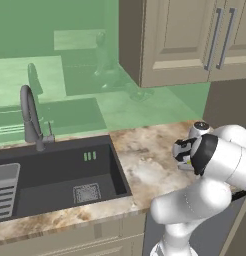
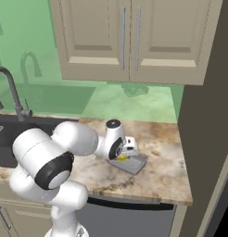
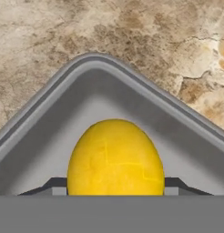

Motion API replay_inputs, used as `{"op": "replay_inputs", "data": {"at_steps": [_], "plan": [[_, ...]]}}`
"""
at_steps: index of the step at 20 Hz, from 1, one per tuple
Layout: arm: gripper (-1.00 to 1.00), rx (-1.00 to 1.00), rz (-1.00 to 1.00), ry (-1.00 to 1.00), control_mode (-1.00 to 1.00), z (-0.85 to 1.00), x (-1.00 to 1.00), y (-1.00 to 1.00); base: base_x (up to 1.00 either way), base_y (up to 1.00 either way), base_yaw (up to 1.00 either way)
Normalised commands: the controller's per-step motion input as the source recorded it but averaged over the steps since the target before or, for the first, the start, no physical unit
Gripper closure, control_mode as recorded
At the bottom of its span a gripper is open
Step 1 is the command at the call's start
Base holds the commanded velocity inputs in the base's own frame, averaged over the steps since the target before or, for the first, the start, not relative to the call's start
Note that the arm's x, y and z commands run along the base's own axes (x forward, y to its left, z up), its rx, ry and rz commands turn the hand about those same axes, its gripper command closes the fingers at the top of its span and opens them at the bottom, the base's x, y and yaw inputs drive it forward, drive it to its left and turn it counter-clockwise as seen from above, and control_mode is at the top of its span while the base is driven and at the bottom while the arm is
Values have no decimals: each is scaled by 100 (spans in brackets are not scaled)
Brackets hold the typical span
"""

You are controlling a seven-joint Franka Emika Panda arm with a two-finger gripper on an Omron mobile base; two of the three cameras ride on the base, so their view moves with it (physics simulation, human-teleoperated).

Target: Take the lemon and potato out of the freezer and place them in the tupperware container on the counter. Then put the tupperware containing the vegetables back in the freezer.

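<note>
Counter (image 2: pixel 162 171): gripper (image 3: pixel 115 191) apparently pinching lemon (image 3: pixel 115 157) (inside tupperware container (image 3: pixel 186 136)).

No readable text — no labels; no numbers

Lemon (image 3: pixel 115 157) probably inside tupperware container (image 3: pixel 50 132)

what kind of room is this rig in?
A simulated home kitchen, by the look of it: a dark sink with a curved faucet set in a marbled stone counter, and tan wall cabinets above a green backsplash.
</note>
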Motion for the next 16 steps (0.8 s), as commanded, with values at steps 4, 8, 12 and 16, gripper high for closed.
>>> {"op": "replay_inputs", "data": {"at_steps": [4,8,12,16], "plan": [[-100,1,0,0,-100,0,-1,-24,0,0,0],[-100,0,0,0,-100,0,-9,-4,0,0,0],[-100,0,0,-1,-100,10,-32,0,0,0,0],[-100,2,0,0,-100,49,-45,0,0,0,0]]}}
